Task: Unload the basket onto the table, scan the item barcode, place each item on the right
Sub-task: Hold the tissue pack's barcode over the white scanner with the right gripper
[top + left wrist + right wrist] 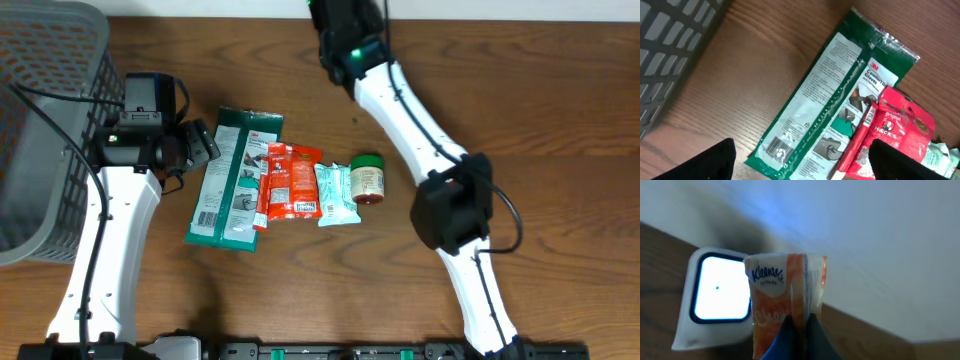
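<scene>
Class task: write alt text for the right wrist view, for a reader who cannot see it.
The right gripper pinches an orange Kleenex pack by its lower edge, holding it upright next to a white scanner with a glowing window. A brown table lies below and a pale wall stands behind.

A grey basket (45,130) stands at the table's (300,290) left. In a row lie a green glove pack (230,180), a red pack (290,185) overlapping it, a pale pack (335,193) and a jar (367,180).
</scene>
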Motion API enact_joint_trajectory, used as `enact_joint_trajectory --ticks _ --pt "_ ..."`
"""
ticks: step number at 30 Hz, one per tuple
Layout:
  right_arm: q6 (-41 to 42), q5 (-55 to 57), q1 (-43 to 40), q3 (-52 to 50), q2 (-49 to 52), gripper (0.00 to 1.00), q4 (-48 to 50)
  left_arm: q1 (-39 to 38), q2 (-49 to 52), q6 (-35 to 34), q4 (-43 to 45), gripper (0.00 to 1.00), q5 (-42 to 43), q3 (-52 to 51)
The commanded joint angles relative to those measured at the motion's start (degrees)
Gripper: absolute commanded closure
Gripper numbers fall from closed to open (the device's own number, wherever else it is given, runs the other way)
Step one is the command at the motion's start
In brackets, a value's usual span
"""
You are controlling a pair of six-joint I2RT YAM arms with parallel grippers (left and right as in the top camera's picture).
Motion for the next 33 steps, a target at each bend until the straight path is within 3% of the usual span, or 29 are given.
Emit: enact_joint_trajectory --ticks 1,9,33 --pt "-5.8 1.3 0.8 0.7 4.3 0.99 3.0 0.2 -0.4 0.5 -0.3 0.15 -0.3 0.5" --pt "-19.8 5.4 1.1 0.7 11.1 0.99 12.6 0.2 -0.4 0.6 -0.3 0.15 -0.3 0.5" --pt "-19.7 5.4 0.4 0.7 11.3 0.99 12.7 0.2 -0.4 0.6 -0.3 0.15 -0.3 0.5"
